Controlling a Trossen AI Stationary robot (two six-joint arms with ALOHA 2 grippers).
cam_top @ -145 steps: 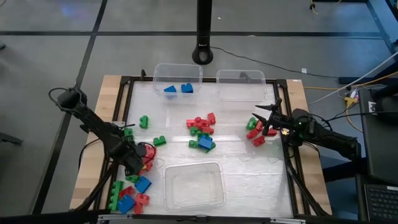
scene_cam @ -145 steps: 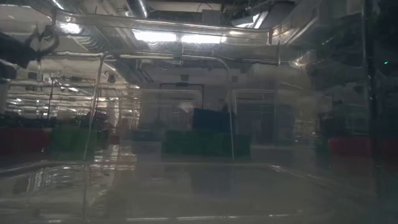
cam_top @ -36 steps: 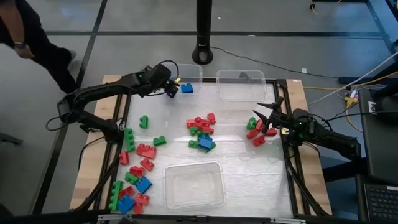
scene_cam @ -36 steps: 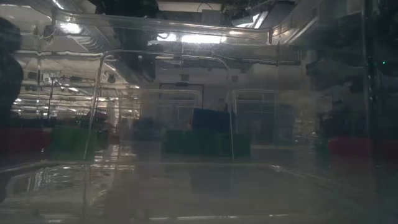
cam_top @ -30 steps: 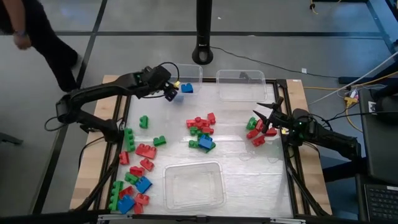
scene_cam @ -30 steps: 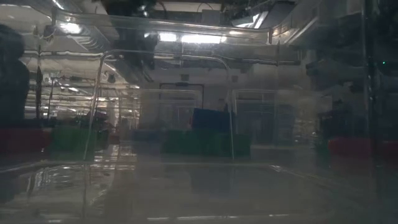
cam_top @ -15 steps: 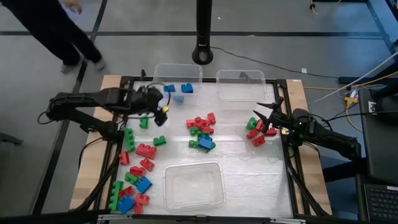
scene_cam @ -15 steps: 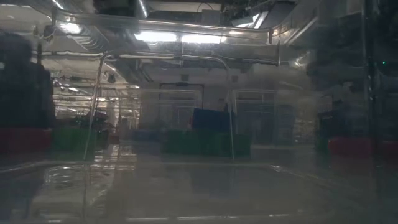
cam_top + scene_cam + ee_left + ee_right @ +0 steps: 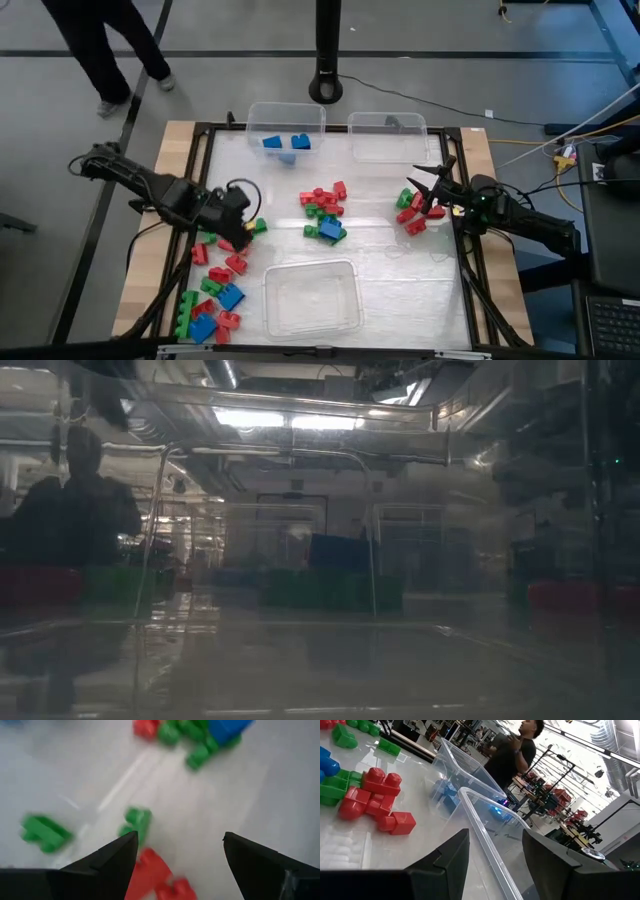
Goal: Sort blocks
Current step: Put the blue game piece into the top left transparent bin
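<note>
White table top (image 9: 400, 270) is seen under the left gripper (image 9: 240, 222), whose fingers (image 9: 107, 862) are spread apart with nothing held. Red and green blocks (image 9: 137, 822) are found just below and ahead of it. Farther off, the right gripper (image 9: 425, 190) is held partly open beside red blocks (image 9: 412, 215).

The worktop (image 9: 400, 270) carries three clear bins: two (image 9: 286, 113) (image 9: 388, 136) at its far edge, one (image 9: 311, 297) at its near edge. Red, green and blue blocks (image 9: 322, 211) lie mid-worktop, more (image 9: 210, 300) toward the near-left corner, some (image 9: 410, 212) by the right edge.
</note>
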